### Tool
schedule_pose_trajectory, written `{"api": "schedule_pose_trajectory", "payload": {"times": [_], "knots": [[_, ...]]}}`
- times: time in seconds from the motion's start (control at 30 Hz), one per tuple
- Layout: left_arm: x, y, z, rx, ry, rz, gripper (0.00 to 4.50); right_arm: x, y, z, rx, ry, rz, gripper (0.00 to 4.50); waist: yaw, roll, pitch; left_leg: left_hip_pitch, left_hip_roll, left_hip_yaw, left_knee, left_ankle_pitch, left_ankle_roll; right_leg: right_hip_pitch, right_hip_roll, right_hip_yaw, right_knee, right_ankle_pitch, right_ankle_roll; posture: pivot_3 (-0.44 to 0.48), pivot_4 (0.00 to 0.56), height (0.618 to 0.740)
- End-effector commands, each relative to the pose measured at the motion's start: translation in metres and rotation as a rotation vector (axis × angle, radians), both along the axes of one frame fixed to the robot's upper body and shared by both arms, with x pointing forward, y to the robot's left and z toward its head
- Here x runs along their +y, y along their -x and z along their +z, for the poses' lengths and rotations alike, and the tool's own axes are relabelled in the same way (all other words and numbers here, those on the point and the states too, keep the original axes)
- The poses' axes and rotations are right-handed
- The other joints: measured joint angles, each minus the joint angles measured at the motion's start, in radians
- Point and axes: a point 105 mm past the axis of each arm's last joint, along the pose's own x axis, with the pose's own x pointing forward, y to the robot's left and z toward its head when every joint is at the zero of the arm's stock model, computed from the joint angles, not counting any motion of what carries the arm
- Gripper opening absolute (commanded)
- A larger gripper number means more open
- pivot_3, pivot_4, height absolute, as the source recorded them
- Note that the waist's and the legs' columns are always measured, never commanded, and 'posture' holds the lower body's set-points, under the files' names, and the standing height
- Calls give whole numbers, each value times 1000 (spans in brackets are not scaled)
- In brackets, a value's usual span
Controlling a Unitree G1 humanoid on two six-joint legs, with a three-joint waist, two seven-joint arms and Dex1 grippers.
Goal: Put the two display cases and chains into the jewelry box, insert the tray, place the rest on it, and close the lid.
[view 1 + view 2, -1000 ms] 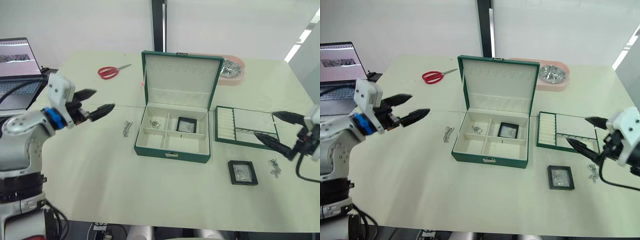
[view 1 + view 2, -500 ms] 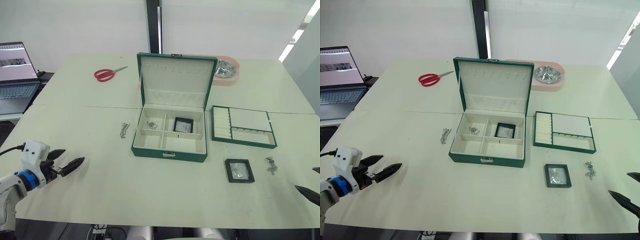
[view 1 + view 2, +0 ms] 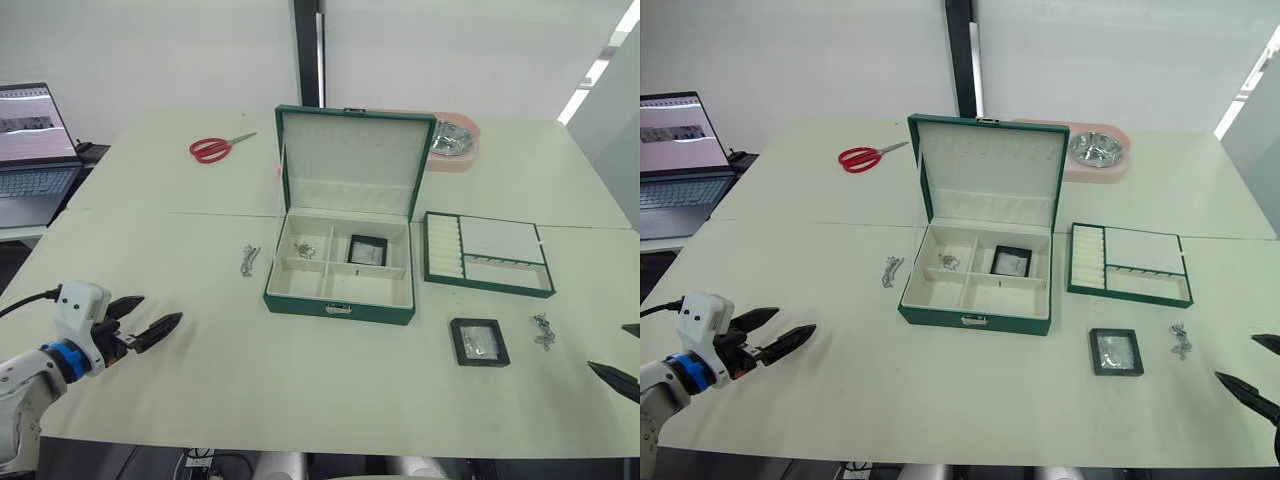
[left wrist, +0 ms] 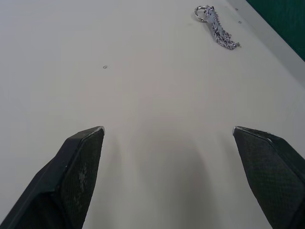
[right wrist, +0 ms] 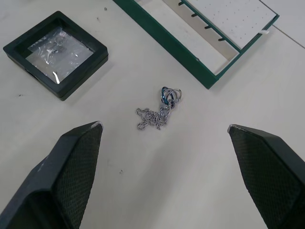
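Black display cases: one boxed (image 3: 367, 249), one out (image 3: 479, 341).

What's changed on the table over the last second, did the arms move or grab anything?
Both arms dropped from beside the jewelry box toward the table's near edge: the left pincer low at the near left, the right pincer at the near right. Both are open, holding nothing. One display case remains inside, the other, both loose chains and the tray outside.

Left pincer (image 3: 148, 318): 2 tapered black fingers on a white block, blue wrist ring, black cable.
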Motion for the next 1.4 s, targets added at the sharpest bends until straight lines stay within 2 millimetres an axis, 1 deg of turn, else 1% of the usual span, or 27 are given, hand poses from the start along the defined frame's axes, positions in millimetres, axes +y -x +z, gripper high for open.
{"api": "schedule_pose_trajectory", "payload": {"times": [0.03, 0.13, 0.23, 0.37, 0.43, 0.5, 0.57, 0.67, 0.77, 0.83, 0.9, 1.0, 1.1, 1.17, 1.23, 1.33, 1.4], "knots": [[-5, -4, 13, -54, 5, 13, 4466, 38, -20, 29, -92, 0, 165, 4500, -3, 2, -1, 0, 0, 0, 0, 0, 0, 0, 0, 0, 0, 0, 0, 0, 150, 740], [-15, -5, 13, -59, 18, 9, 4466, 73, -32, 44, -104, -7, 317, 4500, -5, 2, -1, 0, 0, 0, 0, 0, 0, 0, 0, 0, 1, 0, 0, 0, 150, 740], [-25, -4, 14, -67, 31, 9, 4466, 113, -42, 63, -120, -42, 496, 4500, -1, 2, -1, 0, 0, 0, 1, 0, 0, 0, 0, 0, 0, 0, 0, 0, 150, 740], [-33, -5, 15, -87, 58, 36, 4466, 163, -49, 86, -142, -142, 705, 4500, 1, 0, 0, -1, 0, -1, 1, 0, 0, 0, 0, 0, 0, 0, 0, 0, 150, 740], [-39, -7, 14, -98, 75, 50, 4466, 181, -52, 93, -140, -179, 787, 4500, 0, 0, 0, -1, 0, -1, 2, 0, 0, 1, 0, 0, 0, 0, 0, 0, 150, 740], [-49, -10, 13, -110, 89, 52, 4466, 198, -57, 100, -159, -219, 856, 4500, 0, -1, 0, 0, 0, -1, 2, 0, 0, 1, 0, -1, 0, 0, 0, 0, 150, 740], [-66, -18, 14, -145, 122, 67, 4466, 215, -65, 109, -187, -259, 910, 4500, 2, -1, 0, -1, -1, -1, 2, 0, 0, 1, 0, -1, 0, 0, 0, 0, 150, 740], [-81, -28, 16, -177, 149, 103, 4466, 227, -73, 115, -214, -272, 936, 4500, 7, -3, 0, -2, -1, -2, 3, 0, 0, 1, 0, -1, 0, 0, 0, 0, 150, 740], [-96, -47, 15, -202, 171, 166, 4466, 234, -76, 113, -222, -282, 946, 4500, 13, -3, 0, -2, -1, -2, 3, 0, 0, 1, 0, -2, 0, 0, 0, 0, 150, 740], [-98, -57, 15, -209, 174, 231, 4466, 235, -76, 111, -220, -282, 946, 4500, 13, -4, 0, -3, -1, -2, 3, 0, 0, 1, 0, -2, -1, 0, 0, 0, 150, 740], [-99, -62, 13, -202, 161, 262, 4466, 236, -76, 111, -218, -284, 946, 4500, 13, -4, 0, -3, -1, -2, 3, 0, 0, 1, 0, -2, 0, 0, 0, 0, 150, 740], [-109, -79, 3, -160, 167, 273, 4466, 236, -74, 109, -215, -288, 938, 4500, 11, -3, -1, -2, -1, -1, 3, 0, -1, 1, 0, -2, 0, 0, 0, 0, 150, 740], [-111, -90, -8, -113, 173, 317, 4466, 236, -74, 108, -214, -290, 931, 4500, 11, -3, 0, -2, -1, -2, 3, 1, -1, 1, 0, -3, 0, 1, 0, 0, 150, 740], [-114, -95, -14, -88, 161, 311, 4466, 236, -73, 108, -215, -289, 929, 4500, 11, -4, 0, -2, -1, -2, 3, 1, -1, 1, 0, -3, 0, 1, 0, 0, 150, 740], [-124, -100, -19, -59, 158, 281, 4466, 237, -72, 107, -215, -291, 928, 4500, 12, -4, 0, -2, -1, -2, 3, 1, -1, 1, 0, -3, 0, 0, 0, 0, 150, 740], [-131, -101, -28, -11, 130, 262, 4466, 238, -71, 108, -215, -295, 929, 4500, 13, -3, -1, -2, -1, -2, 3, 1, -1, 1, 0, -3, 0, 1, 0, 0, 150, 740], [-132, -98, -32, 17, 100, 249, 4076, 238, -70, 108, -215, -301, 926, 4500, 13, -3, -1, -2, -1, -2, 3, 1, -1, 2, 0, -3, 0, 1, 0, 0, 150, 740]]}}
